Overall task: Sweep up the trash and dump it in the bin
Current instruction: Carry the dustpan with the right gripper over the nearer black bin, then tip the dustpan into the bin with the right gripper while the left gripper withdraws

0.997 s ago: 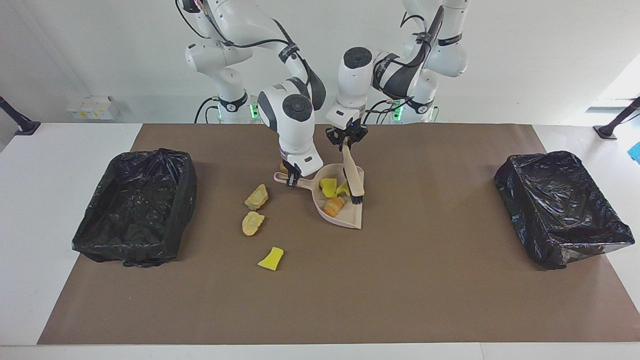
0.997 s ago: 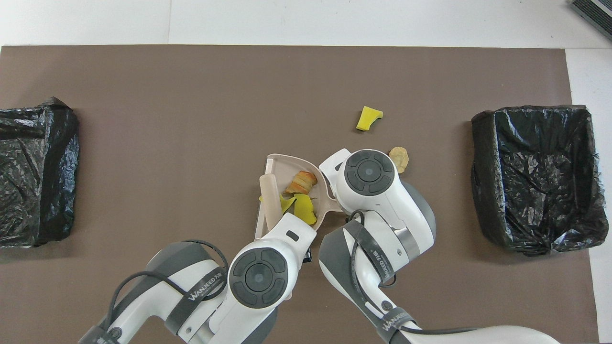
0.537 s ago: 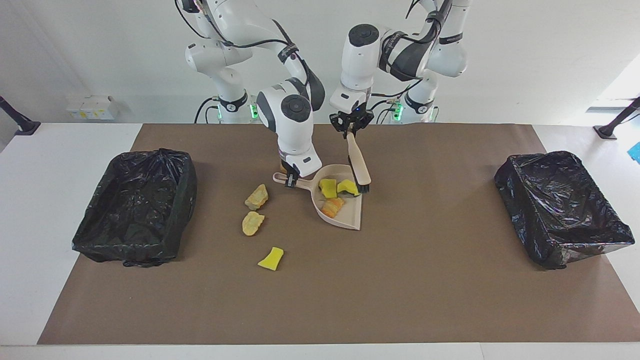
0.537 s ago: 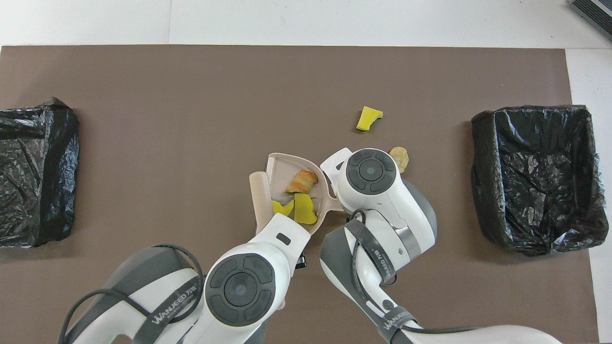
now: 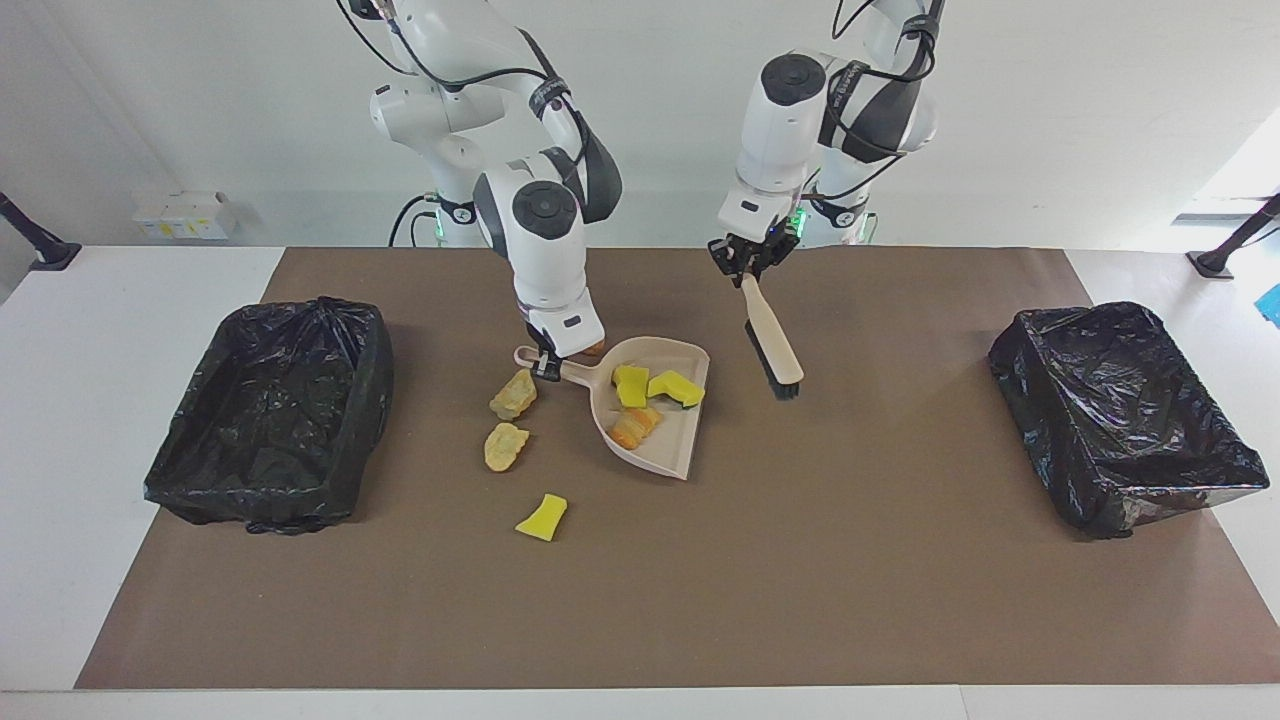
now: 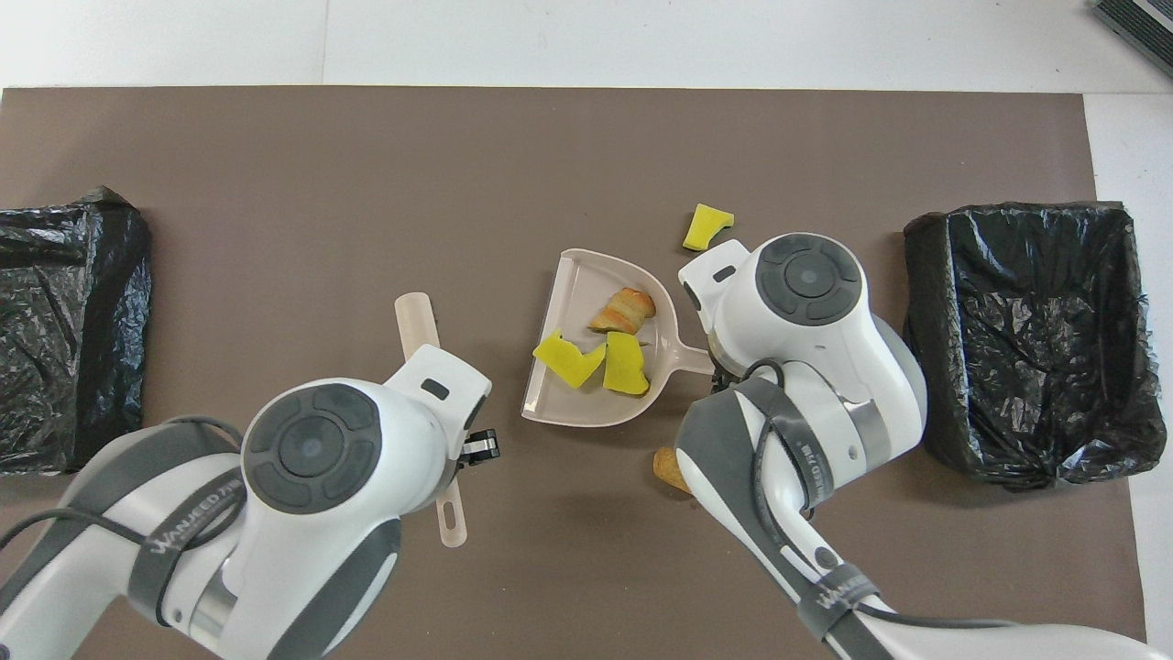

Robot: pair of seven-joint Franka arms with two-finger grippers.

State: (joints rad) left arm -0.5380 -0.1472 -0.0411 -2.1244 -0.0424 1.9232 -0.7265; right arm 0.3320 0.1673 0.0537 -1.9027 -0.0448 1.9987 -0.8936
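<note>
Brush (image 5: 772, 338) swung clear by left claw (image 5: 748, 268), clenched on handle; dustpan (image 5: 655, 440) with three scraps lifted and shifted by right claw (image 5: 546, 368), gripping handle; dumping next.

Robot lab, 2 arms (image 5: 540, 150), brown mat (image 5: 900, 560), bare white walls

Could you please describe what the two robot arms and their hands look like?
Both arms are glossy white with rounded segments, dark grey bands at the joints and round dark grey caps on the joint ends. Black cables run along the outside, strapped on with black bands. A dark wrist band carries pale "WANJEED" lettering. Green lights glow at the bases. The left hand and right hand are small, black and two-fingered.
</note>
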